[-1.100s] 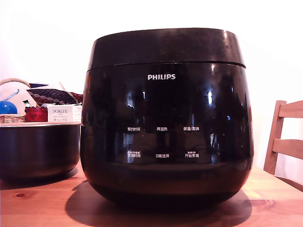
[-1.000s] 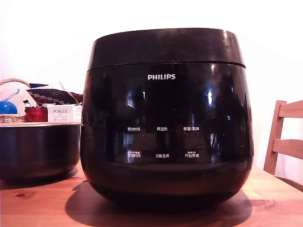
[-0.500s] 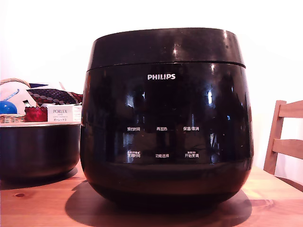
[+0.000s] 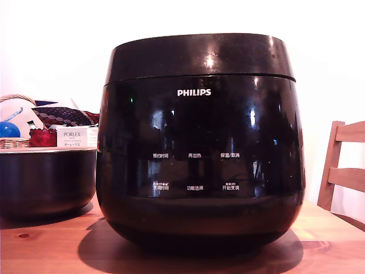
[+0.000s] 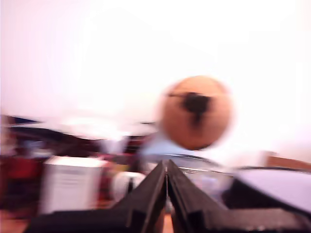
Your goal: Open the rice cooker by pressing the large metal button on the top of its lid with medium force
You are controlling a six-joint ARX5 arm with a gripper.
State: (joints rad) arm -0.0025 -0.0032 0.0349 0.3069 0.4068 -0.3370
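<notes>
The glossy black rice cooker (image 4: 199, 148) with a white PHILIPS logo fills the middle of the exterior view, standing on a wooden table (image 4: 51, 242). Its black lid (image 4: 199, 56) sits down flat on the body. The large metal button on the lid's top is out of view. No arm or gripper shows in the exterior view. In the blurred wrist view, my gripper (image 5: 166, 167) has its two black fingers pressed together with nothing between them. A black edge (image 5: 272, 187) lies beyond the fingers; I cannot tell what it is.
A lower, wide dark pot (image 4: 45, 180) stands at the exterior view's left, with a basket (image 4: 14, 140), a blue ball and a white PORLEX box (image 4: 74, 137) behind it. A wooden chair back (image 4: 342, 168) is at the exterior view's right. A blurred orange-brown round thing (image 5: 196, 111) shows in the wrist view.
The cooker and its surroundings have not moved. Only the reflections on the cooker's glossy front shift slightly, with a small green glint now at its upper left.
</notes>
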